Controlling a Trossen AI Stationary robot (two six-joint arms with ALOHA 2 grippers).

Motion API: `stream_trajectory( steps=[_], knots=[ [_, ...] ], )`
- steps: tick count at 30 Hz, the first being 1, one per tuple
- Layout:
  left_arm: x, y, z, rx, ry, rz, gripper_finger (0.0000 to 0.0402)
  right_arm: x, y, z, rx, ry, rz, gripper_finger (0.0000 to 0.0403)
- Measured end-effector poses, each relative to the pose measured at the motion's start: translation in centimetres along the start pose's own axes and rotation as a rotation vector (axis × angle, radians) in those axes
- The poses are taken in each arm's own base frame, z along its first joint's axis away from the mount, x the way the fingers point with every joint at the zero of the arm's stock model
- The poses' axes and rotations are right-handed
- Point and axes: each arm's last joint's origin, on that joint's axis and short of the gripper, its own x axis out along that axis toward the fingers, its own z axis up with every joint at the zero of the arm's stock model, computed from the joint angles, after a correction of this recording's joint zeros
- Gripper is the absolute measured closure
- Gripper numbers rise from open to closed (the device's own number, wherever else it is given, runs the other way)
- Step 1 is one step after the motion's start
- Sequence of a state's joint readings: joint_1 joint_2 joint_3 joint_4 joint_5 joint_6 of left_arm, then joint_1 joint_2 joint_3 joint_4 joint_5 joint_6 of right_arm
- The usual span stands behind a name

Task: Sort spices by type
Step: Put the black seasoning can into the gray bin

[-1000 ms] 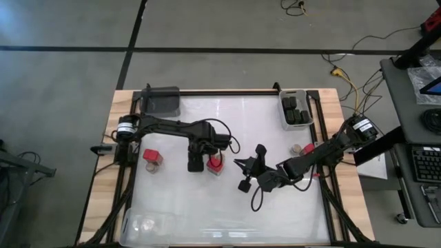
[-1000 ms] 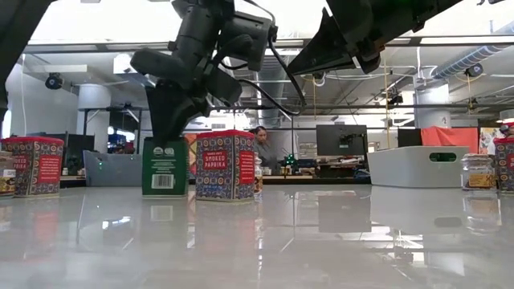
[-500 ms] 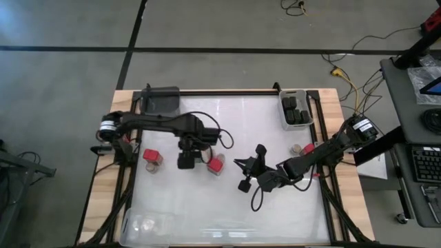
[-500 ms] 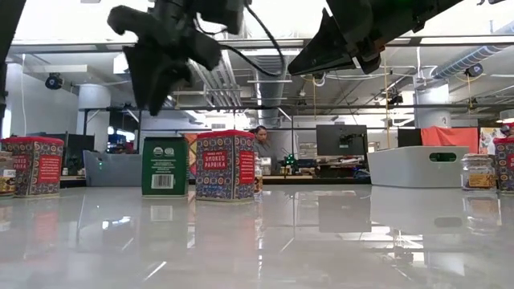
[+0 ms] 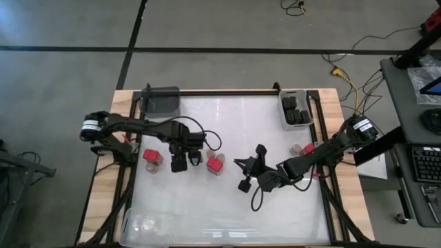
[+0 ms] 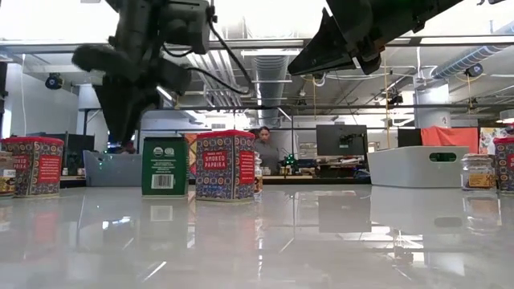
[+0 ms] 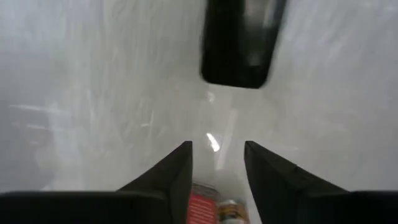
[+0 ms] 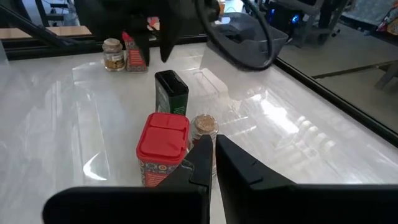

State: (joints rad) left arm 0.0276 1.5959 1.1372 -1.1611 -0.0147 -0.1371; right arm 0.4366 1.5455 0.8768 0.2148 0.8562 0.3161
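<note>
My left gripper point(image 5: 180, 164) hangs open above the table, fingers pointing down point(image 7: 217, 149), just left of a black spice container point(image 6: 165, 166). That container stands upright on its base, and its top shows in the left wrist view point(image 7: 239, 43). A red paprika tin point(image 5: 216, 164) stands to its right with a tan-topped jar point(image 8: 202, 127) beside it. My right gripper point(image 5: 238, 165) is shut and empty, raised above the table to the right of these point(image 8: 209, 152).
Another red tin point(image 5: 149, 156) and jar stand at the left. A jar point(image 5: 297, 149) and a red tin point(image 5: 309, 147) stand at the right. A light bin point(image 5: 284, 116) at the far right holds black containers. A dark bin point(image 5: 162, 100) is far left, a clear bin point(image 5: 147, 222) near left.
My left gripper has moved off the black container and gone toward the table's left edge. The container stays upright beside the red tin.
</note>
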Motion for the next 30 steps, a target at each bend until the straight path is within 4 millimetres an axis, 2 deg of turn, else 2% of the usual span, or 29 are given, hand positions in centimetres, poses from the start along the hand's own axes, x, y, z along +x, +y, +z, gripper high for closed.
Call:
stream_trajectory(
  steps=[4, 12, 30],
  knots=[
    [0.5, 0.1, 0.3, 0.020, -0.031, 0.049, 0.0320, 0.0, 0.0, 0.0, 0.001, 0.000, 0.000, 0.0390],
    [0.1, -0.2, 1.1, 0.037, -0.106, -0.005, 0.0396, 0.0, 0.0, 0.0, -0.001, 0.000, 0.000, 0.0390],
    [0.0, -0.6, 2.8, 0.055, -0.264, -0.091, 0.0400, 0.0, 0.0, 0.0, -0.006, 0.001, 0.001, 0.0390]
  ],
)
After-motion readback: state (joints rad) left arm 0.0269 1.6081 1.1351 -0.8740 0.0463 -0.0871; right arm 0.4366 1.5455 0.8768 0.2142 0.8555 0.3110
